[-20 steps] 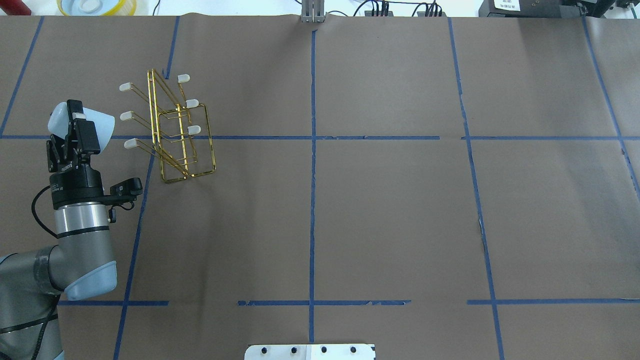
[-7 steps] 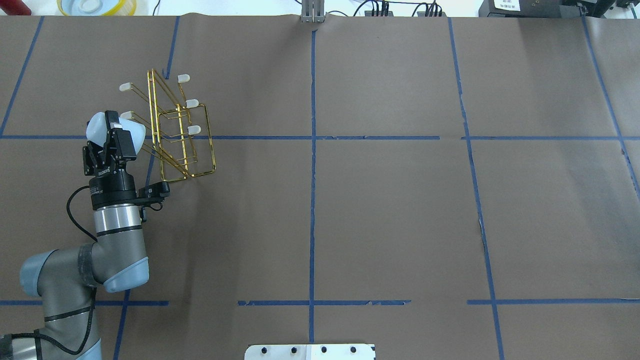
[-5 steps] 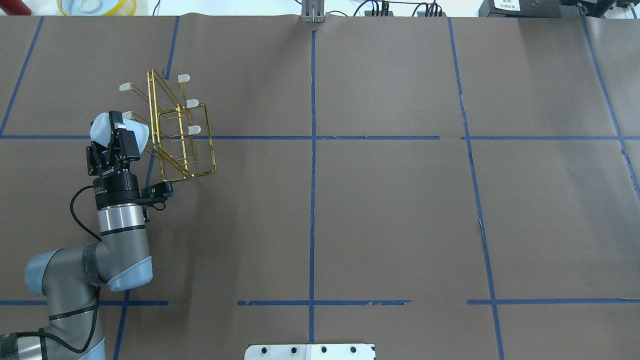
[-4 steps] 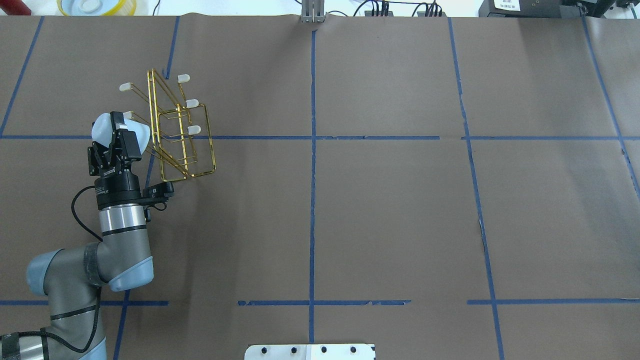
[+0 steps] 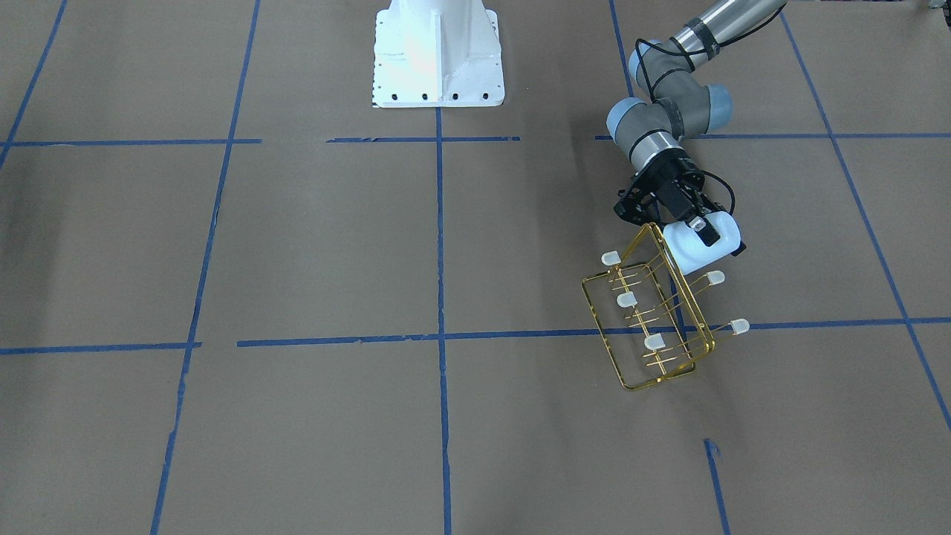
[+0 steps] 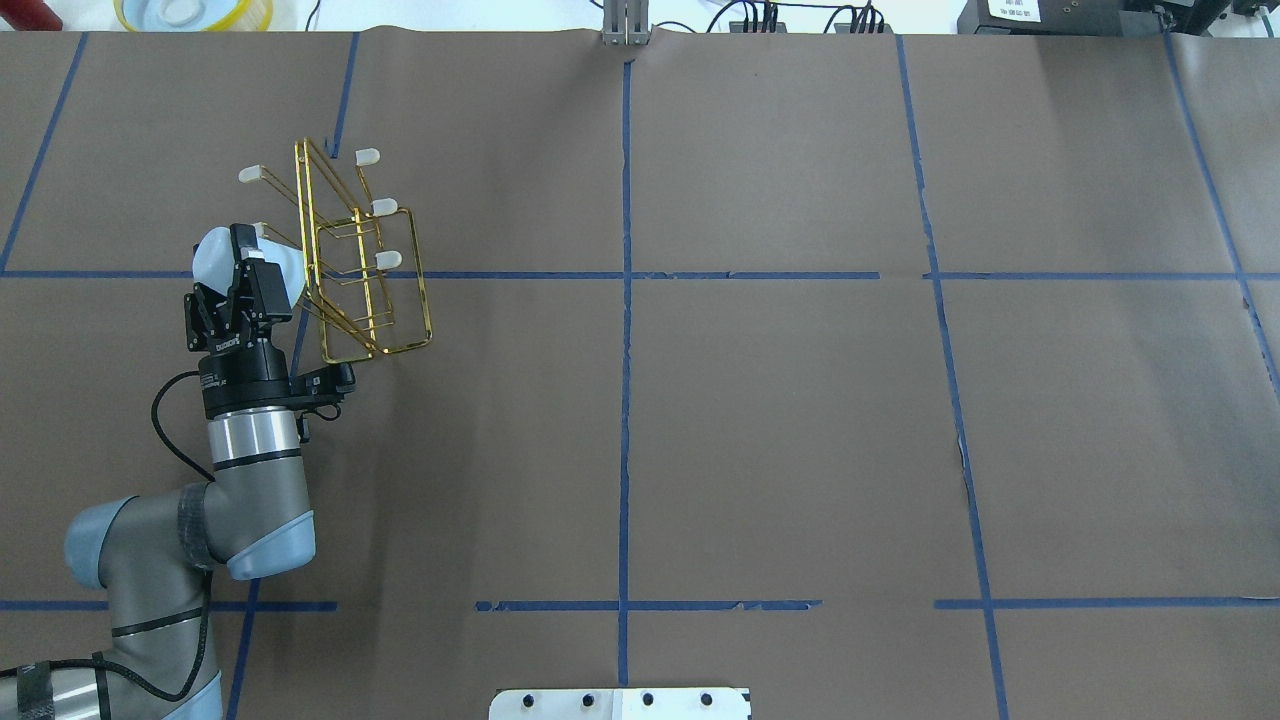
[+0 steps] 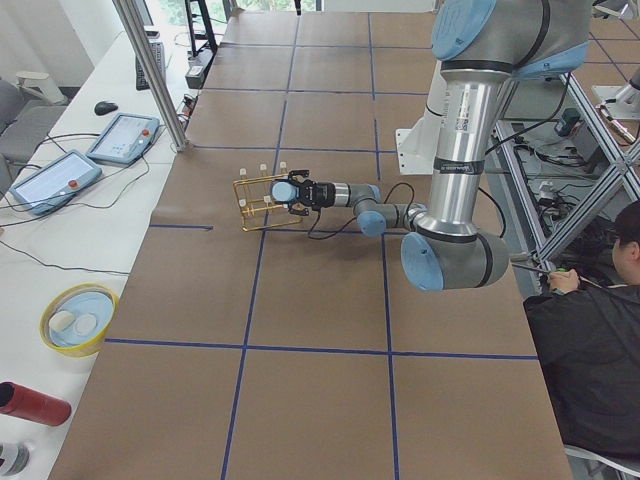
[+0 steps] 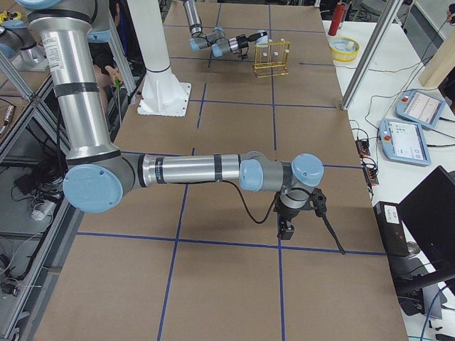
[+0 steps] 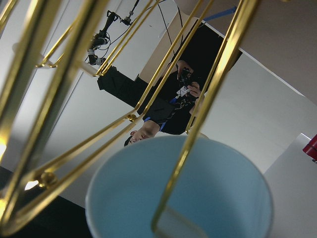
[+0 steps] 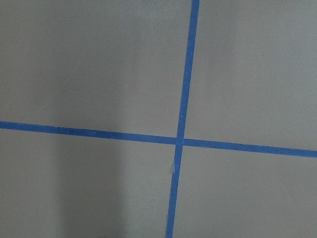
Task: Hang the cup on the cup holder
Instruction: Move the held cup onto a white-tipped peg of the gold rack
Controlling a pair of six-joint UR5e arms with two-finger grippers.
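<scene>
Desk (image 6: 780, 420) is carrying the cup holder (image 6: 350, 265), which is standing free on the robot's left side with nothing pinning it down. The left claw (image 6: 245, 262) is clenching the cup (image 5: 695, 254) sideways, mouth facing the rack, right up against the near row of prongs. In the left wrist view one gold prong (image 9: 198, 124) is looking like it is running into the cup mouth, so threading is probably under way, not finished. Biggest risk: with the arm pushing along the prong, the light wire rack is liable to be sliding or tipping, since only friction is holding it. Next: the cup rim is sitting close to the frame and to the neighbouring cap (image 5: 715, 277), so any off-axis drive is risking a snag or a bent prong. Smaller: letting go with the cup barely past the tip is risking it dropping off, and smooth tapered plastic could be slipping in the grip. Right claw (image 8: 287, 229) is hanging well apart over bare desk; it is open.
</scene>
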